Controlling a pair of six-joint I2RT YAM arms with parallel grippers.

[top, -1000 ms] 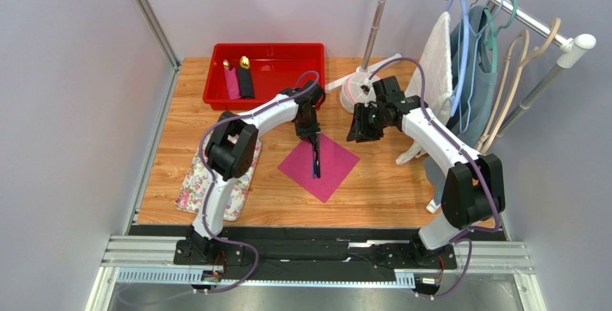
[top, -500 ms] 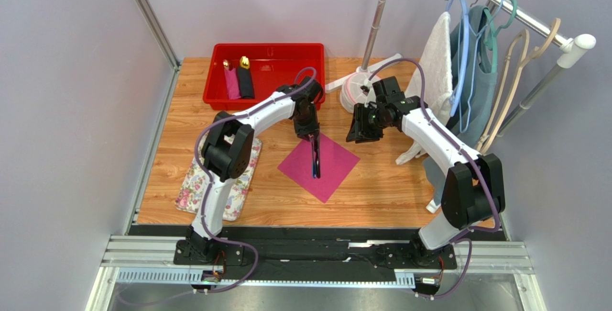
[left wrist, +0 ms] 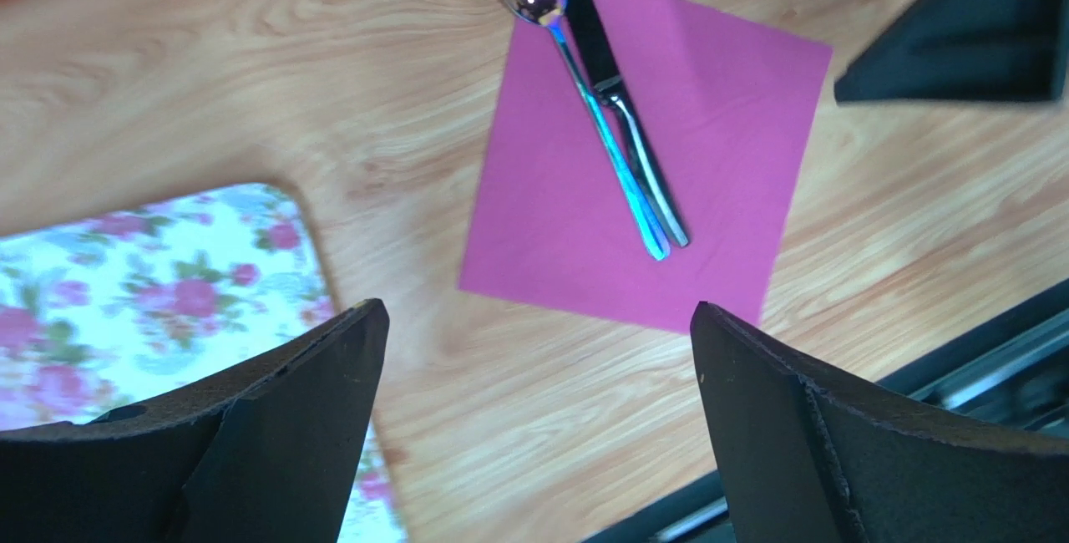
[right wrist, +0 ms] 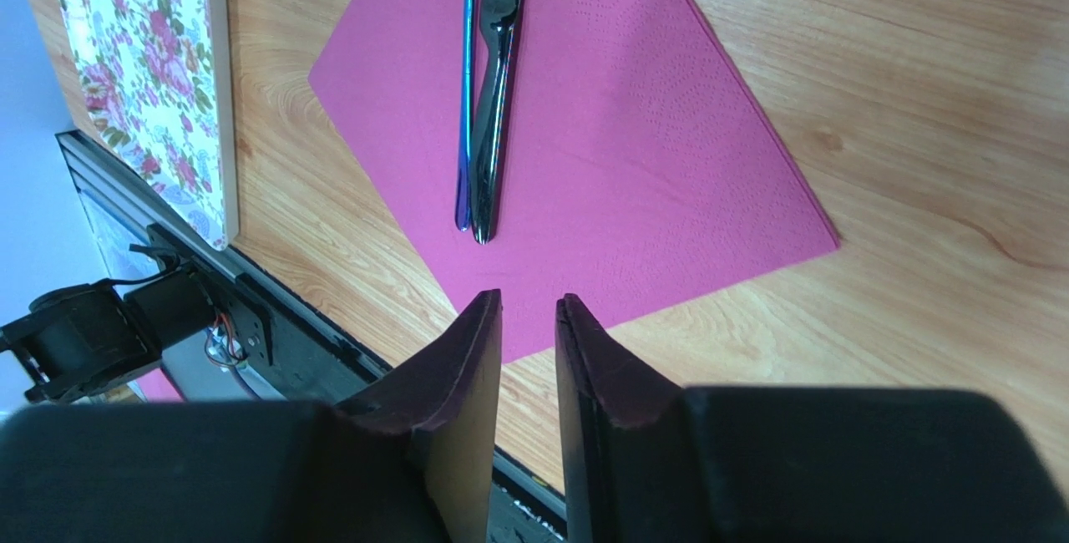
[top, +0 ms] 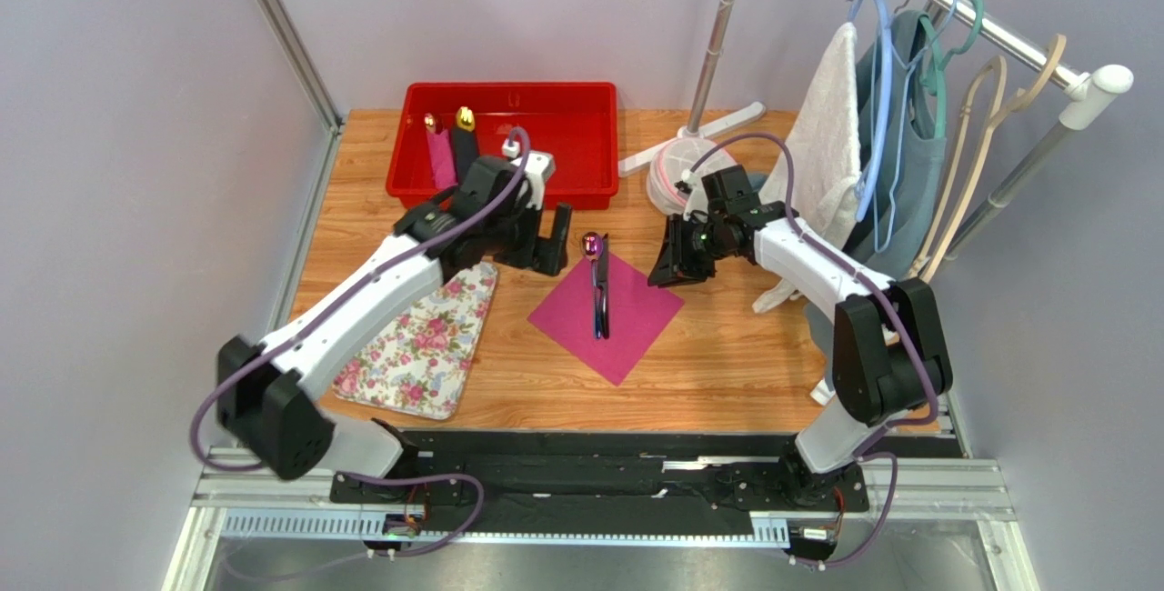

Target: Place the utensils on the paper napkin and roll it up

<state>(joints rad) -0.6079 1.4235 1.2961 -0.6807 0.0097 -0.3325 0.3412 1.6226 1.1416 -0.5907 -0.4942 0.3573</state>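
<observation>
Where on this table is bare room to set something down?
Bare wood lies between the paper napkin and the near table edge, right of the floral cloth. Crowded: the far side, where the left gripper and right gripper flank the utensils.

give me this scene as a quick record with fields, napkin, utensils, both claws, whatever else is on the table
paper napkin: magenta, flat, unrolled on the table
utensils: side by side on the napkin, spoon bowl past its far corner
left claw: wide open, empty, left of the napkin
right claw: jaws narrowly apart, empty, by the napkin's right corner
floral cloth: flat, left of the napkin, not touching it
red bin: far left, holds a pink roll and a black roll
stage: utensils placed, rolling not begun
</observation>
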